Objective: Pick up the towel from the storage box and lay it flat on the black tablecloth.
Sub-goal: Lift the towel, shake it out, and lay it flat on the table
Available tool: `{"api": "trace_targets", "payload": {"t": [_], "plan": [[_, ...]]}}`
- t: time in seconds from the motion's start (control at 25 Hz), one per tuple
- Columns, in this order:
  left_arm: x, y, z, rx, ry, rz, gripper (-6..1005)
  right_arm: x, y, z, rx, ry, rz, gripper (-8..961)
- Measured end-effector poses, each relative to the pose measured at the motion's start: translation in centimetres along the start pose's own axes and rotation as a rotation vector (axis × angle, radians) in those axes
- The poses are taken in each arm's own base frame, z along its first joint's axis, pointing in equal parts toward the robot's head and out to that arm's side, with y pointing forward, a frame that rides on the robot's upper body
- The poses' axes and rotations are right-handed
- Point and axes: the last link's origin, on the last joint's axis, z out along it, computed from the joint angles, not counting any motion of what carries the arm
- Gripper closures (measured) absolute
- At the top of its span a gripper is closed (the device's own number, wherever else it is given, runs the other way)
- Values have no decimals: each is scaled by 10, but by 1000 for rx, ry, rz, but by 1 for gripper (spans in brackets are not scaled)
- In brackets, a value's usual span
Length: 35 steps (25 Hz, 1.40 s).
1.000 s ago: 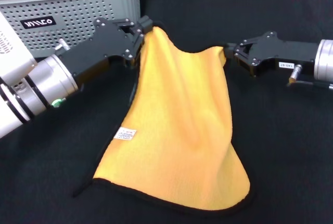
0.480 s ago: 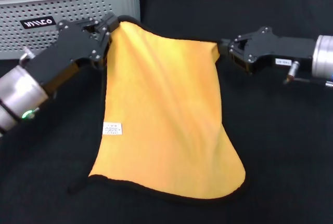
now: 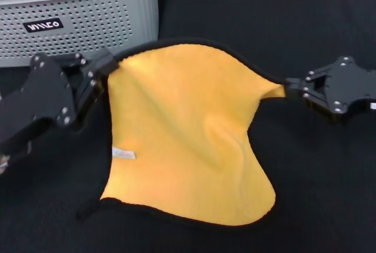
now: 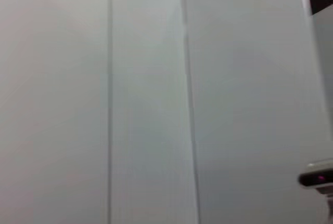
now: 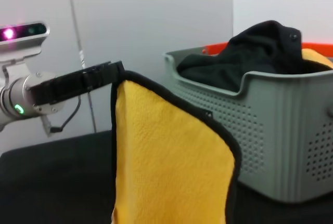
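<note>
So that the towel [image 3: 188, 135] spreads flat over the black tablecloth [image 3: 317, 194], left claw [image 3: 100, 68] and right claw [image 3: 292, 90] each clamp a top corner.

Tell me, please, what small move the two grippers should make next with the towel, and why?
Probably lower both grippers together toward the black tablecloth. The left gripper and right gripper each hold a top corner of the towel, spread apart, while its lower edge already rests on the cloth. The upper part hangs raised and wrinkled, clear of the storage box, so easing down should lay it flat.
</note>
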Motion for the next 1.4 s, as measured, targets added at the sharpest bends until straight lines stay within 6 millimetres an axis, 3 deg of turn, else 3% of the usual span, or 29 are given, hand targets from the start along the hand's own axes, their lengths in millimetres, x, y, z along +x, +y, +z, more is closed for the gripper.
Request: {"api": "trace_targets", "payload": {"t": [0.24,0.4,0.8,1.0,1.4], "plan": [[11,12,-5,-61,50,28,983,-20,17,-20,-18,118,1,947],[11,14,-5,-71,57,35,984,-26,16,-22,12,206,33,947],[9,17,2,-58,83,114,983,-46,-20,-12,190,344,28,947],[8,20,7,-48,103,152,985,-60,-23,1,175,354,-23,947],[8,16,12,-52,104,164,978,-68,-24,5,184,343,-51,947]]}}
